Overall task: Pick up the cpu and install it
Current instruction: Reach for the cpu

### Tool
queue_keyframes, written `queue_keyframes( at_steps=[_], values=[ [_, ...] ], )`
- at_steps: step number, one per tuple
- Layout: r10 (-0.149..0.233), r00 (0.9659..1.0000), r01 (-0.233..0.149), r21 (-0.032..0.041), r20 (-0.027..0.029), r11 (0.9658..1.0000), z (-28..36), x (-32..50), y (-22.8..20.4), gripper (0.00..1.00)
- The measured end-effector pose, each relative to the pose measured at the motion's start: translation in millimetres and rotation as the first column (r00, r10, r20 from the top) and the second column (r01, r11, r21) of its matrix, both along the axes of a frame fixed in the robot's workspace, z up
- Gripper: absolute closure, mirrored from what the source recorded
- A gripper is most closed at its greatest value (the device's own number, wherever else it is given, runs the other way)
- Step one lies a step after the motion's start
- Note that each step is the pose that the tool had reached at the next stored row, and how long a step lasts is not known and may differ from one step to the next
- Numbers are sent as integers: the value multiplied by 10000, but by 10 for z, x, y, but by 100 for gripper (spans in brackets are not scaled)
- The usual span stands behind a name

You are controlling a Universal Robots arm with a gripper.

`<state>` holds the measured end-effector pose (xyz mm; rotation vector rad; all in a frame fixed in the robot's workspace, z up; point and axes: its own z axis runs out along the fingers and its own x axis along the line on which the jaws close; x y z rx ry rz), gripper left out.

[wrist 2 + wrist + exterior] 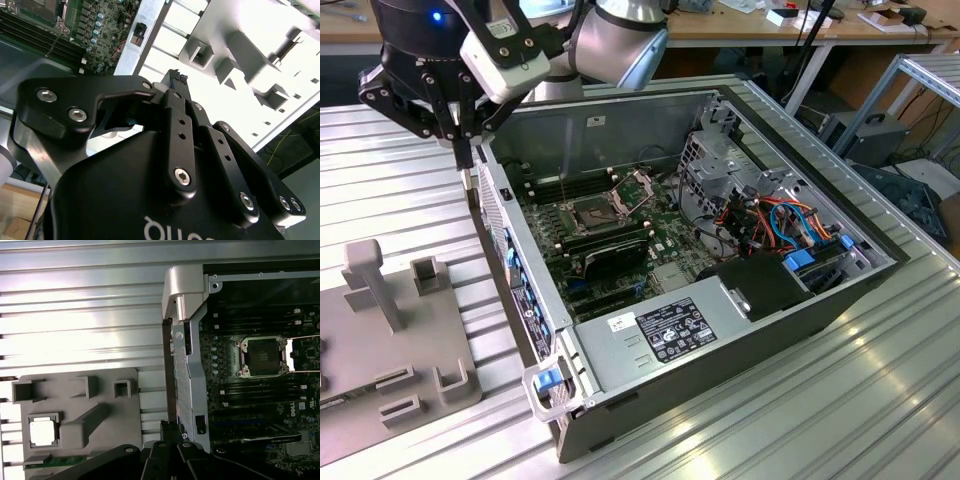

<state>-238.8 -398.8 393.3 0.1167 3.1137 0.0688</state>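
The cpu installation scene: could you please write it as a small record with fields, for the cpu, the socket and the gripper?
cpu: lies flat in a recess of the grey holder, outside the computer case
socket: on the board inside the case, frame open, no chip in it
gripper: shut, holds nothing, above the case wall nearest the holder
task state: cpu not yet picked up

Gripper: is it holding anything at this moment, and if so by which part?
Nothing is held. The gripper hangs empty by the computer case's rim, while the cpu lies in its pocket on the grey fixture.
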Motion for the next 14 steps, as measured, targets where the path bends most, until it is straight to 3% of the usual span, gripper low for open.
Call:
queue_keyframes(
  at_steps=[14],
  values=[
    [0,10000,0,0,0,10000,0,-129,0,89]
  ],
)
